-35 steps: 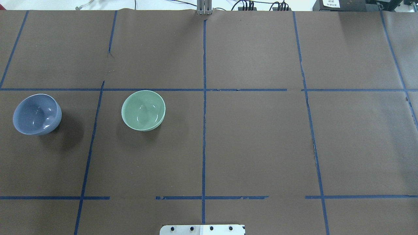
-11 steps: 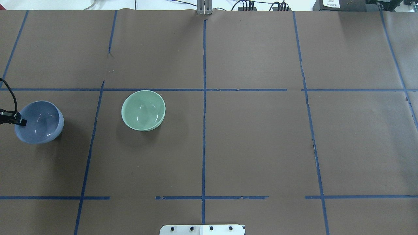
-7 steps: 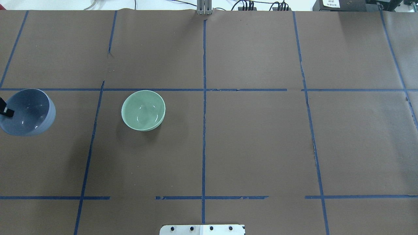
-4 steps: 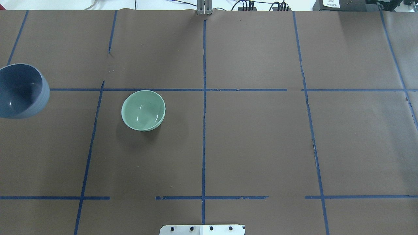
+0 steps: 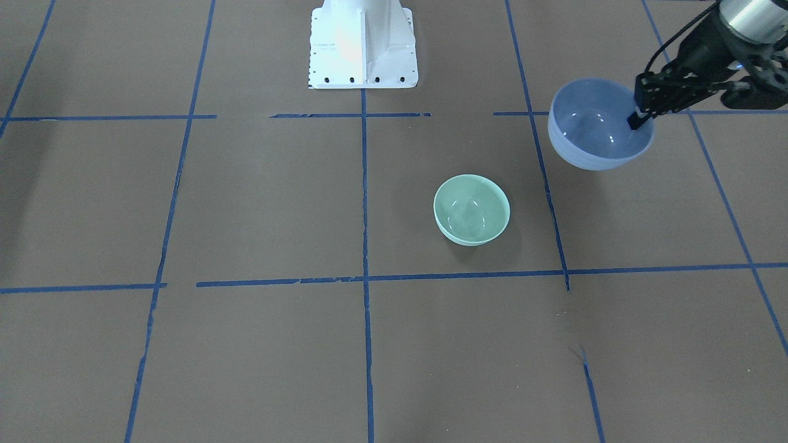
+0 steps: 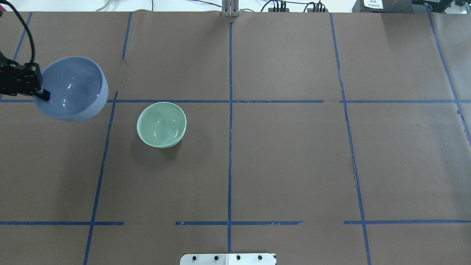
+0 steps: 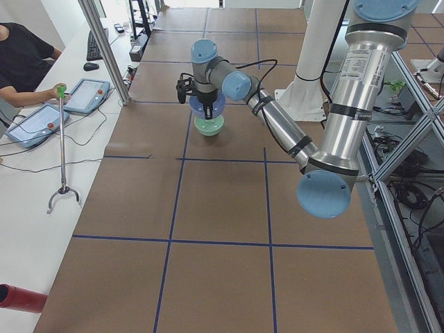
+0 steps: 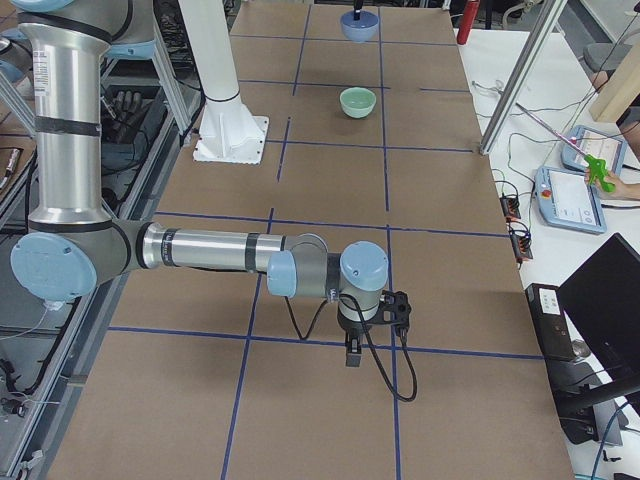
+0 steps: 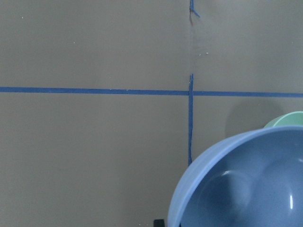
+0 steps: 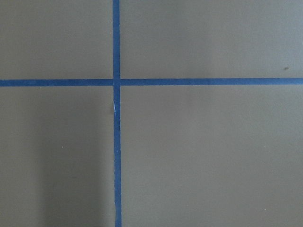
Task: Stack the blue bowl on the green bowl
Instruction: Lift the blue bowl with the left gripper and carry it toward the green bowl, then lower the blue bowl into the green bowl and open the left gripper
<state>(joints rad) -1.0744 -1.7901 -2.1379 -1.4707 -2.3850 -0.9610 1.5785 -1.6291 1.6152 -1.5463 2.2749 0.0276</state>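
The blue bowl [image 6: 71, 88] hangs in the air over the table's left part, held by its rim. My left gripper [image 6: 40, 94] is shut on that rim, one finger inside the bowl; it also shows in the front view [image 5: 637, 120] with the blue bowl [image 5: 594, 126]. The green bowl [image 6: 161, 124] stands upright and empty on the brown table, to the left of and nearer than the held bowl in the front view [image 5: 471, 209]. The left wrist view shows the blue bowl [image 9: 246, 184] close up and a sliver of the green bowl [image 9: 289, 119]. My right gripper [image 8: 352, 352] hovers low over the table far from both bowls; I cannot tell if it is open.
Blue tape lines [image 6: 230, 110] divide the brown table cover into squares. The robot's white base [image 5: 363, 46] stands at the table's edge. One person is at the far side, by two tablets. A metal post [image 7: 104, 48] rises at that side.
The blue bowl stood on the table, then my left gripper took its rim and lifted it. Since half a second ago it has moved right and up in the overhead view.
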